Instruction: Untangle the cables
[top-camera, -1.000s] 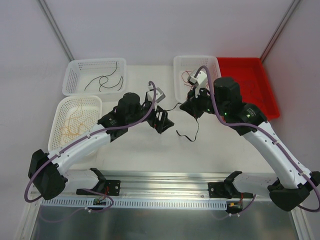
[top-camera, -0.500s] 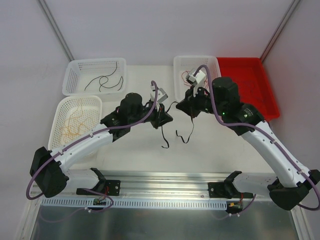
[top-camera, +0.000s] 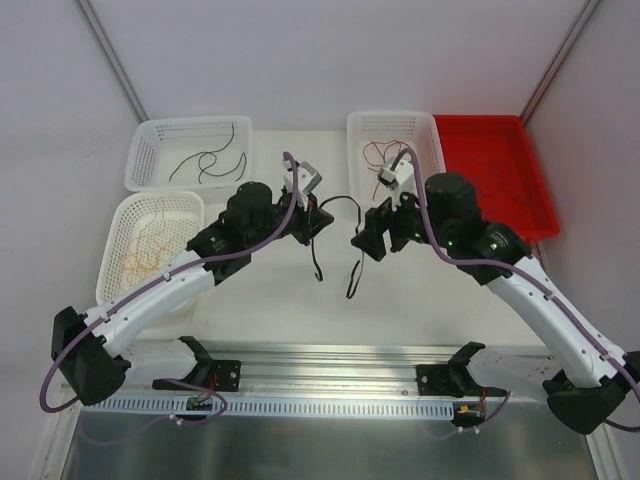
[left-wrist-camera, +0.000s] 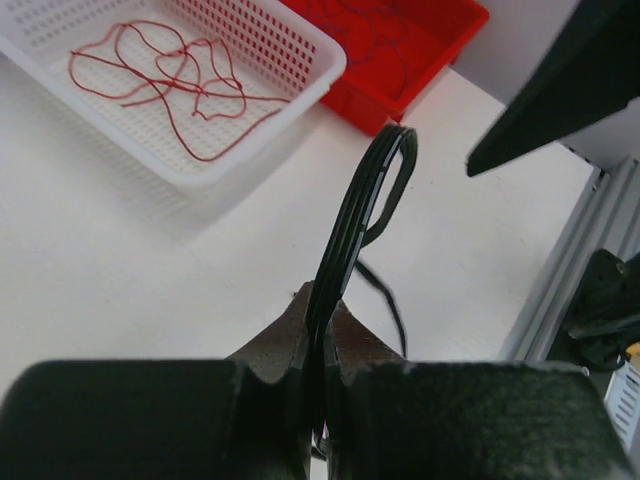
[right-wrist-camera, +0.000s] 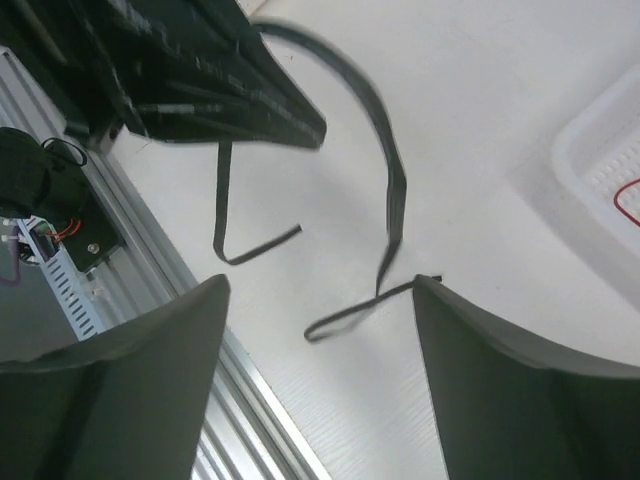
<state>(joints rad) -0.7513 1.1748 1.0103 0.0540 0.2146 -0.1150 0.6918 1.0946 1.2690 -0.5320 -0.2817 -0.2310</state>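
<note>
Baskets number three, all white: left-far basket (top-camera: 190, 124), left-near basket (top-camera: 118, 215) and middle basket (top-camera: 392, 116), with one red tray (top-camera: 500, 121) at the far right edge. One black cable (top-camera: 342, 200) hangs over the bare middle of the table (top-camera: 270, 300), pinched tight in the left gripper (left-wrist-camera: 322, 318). The right gripper (right-wrist-camera: 318, 292) is spread wide just beside it, holding nothing.

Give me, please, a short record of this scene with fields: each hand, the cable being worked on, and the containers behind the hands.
left hand: shut on the black cable
right hand: open, holding nothing
black cable: arcs from the left hand toward the right hand
white basket: red cables inside
red tray: beside that basket
</note>
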